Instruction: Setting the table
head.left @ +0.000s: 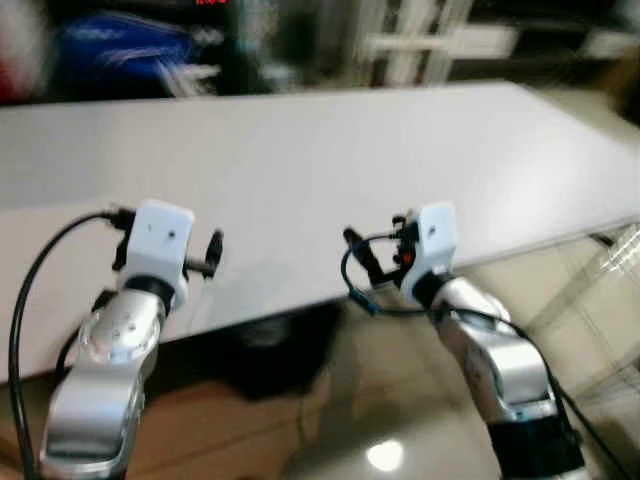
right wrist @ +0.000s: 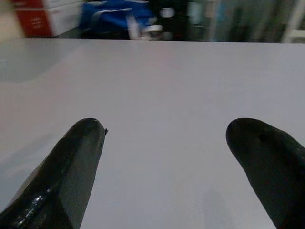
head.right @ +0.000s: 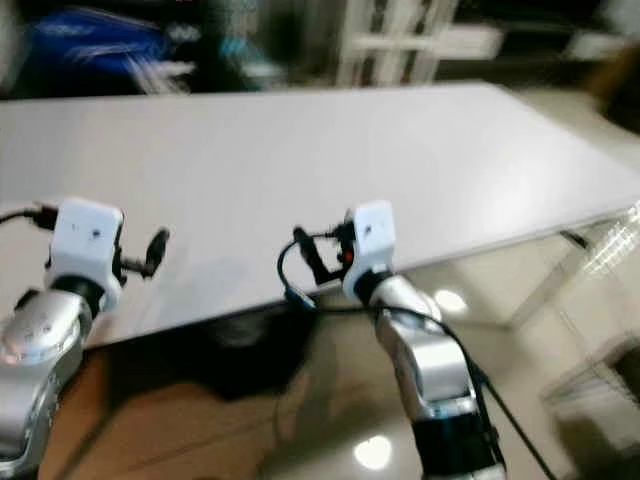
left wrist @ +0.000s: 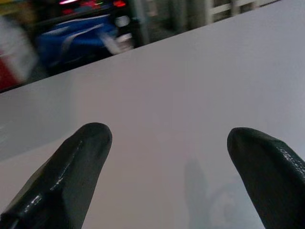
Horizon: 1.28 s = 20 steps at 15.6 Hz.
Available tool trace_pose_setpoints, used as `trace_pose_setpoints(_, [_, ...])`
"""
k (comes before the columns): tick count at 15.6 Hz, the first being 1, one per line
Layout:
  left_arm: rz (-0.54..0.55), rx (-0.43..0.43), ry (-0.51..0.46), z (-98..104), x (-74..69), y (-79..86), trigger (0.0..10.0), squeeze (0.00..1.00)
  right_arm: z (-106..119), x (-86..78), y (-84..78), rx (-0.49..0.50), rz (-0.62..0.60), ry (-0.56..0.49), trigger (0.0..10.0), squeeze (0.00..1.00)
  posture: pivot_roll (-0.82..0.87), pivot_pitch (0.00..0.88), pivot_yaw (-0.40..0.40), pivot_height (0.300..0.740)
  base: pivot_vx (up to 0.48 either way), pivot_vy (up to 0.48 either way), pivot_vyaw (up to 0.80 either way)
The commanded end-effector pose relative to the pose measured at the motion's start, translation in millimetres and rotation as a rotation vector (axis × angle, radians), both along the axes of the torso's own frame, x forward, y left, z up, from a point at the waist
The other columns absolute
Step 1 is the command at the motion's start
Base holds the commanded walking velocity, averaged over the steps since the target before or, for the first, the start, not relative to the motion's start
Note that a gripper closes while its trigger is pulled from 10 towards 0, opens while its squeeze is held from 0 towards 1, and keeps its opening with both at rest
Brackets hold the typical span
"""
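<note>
Hovering at the near edge of the white table, left gripper and right gripper both have fingers spread wide, holding nothing. Beyond the table's far edge: blue bag, red-and-white box, blurred.

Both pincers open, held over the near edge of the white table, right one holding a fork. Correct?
Not quite: the right pincer holds nothing. The right wrist view shows bare white table between its fingers. Both pincers are open, and the left pincer is over the near edge too.
</note>
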<state>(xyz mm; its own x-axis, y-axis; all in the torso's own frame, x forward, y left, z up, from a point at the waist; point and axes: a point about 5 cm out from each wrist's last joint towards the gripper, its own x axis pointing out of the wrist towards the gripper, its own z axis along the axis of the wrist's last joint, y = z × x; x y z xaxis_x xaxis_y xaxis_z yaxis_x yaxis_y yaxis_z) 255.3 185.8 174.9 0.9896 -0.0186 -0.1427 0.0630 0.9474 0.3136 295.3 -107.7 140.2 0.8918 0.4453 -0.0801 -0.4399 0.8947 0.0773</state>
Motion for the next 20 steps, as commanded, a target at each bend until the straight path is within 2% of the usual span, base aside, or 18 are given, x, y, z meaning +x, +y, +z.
trace_pose_setpoints(1, [-0.033, 0.005, 0.006, -1, -1.3, -9.3, 10.0, 0.00, -2, -0.9, -9.1, -0.006, -0.021, 0.006, 10.0, 0.00, 0.06, 0.000, -0.067, 0.740, 0.000, 0.480, 0.80])
trace_pose_setpoints(9, [-0.063, 0.028, 0.009, 0, -2.5, -12.8, 10.0, 0.00, -6, -5.0, -15.6, -0.013, -0.020, 0.013, 10.0, 0.00, 0.07, 0.000, -0.060, 0.740, 0.000, 0.480, 0.80])
trace_pose_setpoints(11, [-0.072, 0.045, -0.001, 2, -0.7, -13.2, 10.0, 0.00, -3, 0.0, -26.1, 0.010, -0.133, 0.015, 10.0, 0.00, 0.07, 0.000, -0.058, 0.740, 0.000, 0.480, 0.00])
trace_pose_setpoints(14, [-0.057, 0.045, -0.040, 11, 8.0, -9.0, 10.0, 0.00, 14, 4.3, -32.1, 0.105, -0.262, -0.071, 10.0, 0.00, 0.07, 0.000, -0.055, 0.740, 0.000, 0.480, 0.00])
trace_pose_setpoints(15, [-0.060, 0.046, -0.049, 13, 9.2, -9.1, 10.0, 0.00, 17, 4.8, -31.4, 0.050, -0.278, -0.090, 10.0, 0.00, 0.06, 0.000, -0.045, 0.740, 0.000, 0.480, 0.00])
trace_pose_setpoints(16, [-0.061, 0.034, -0.067, 16, 10.8, -10.4, 10.0, 0.00, 16, 6.4, -32.3, -0.062, -0.317, -0.108, 10.0, 0.00, 0.06, 0.000, -0.043, 0.740, 0.000, 0.480, 0.00])
trace_pose_setpoints(18, [-0.083, 0.027, -0.132, 28, 15.7, -16.5, 10.0, 0.00, 13, 0.7, -29.2, 0.007, -0.245, -0.080, 10.0, 0.00, 0.06, 0.000, -0.043, 0.740, 0.000, 0.480, 0.00])
trace_pose_setpoints(20, [-0.077, 0.010, -0.163, 35, 16.9, -15.9, 10.0, 0.00, 14, -0.8, -25.4, 0.056, -0.241, -0.075, 10.0, 0.00, 0.06, 0.000, -0.044, 0.740, 0.000, 0.480, -0.40])
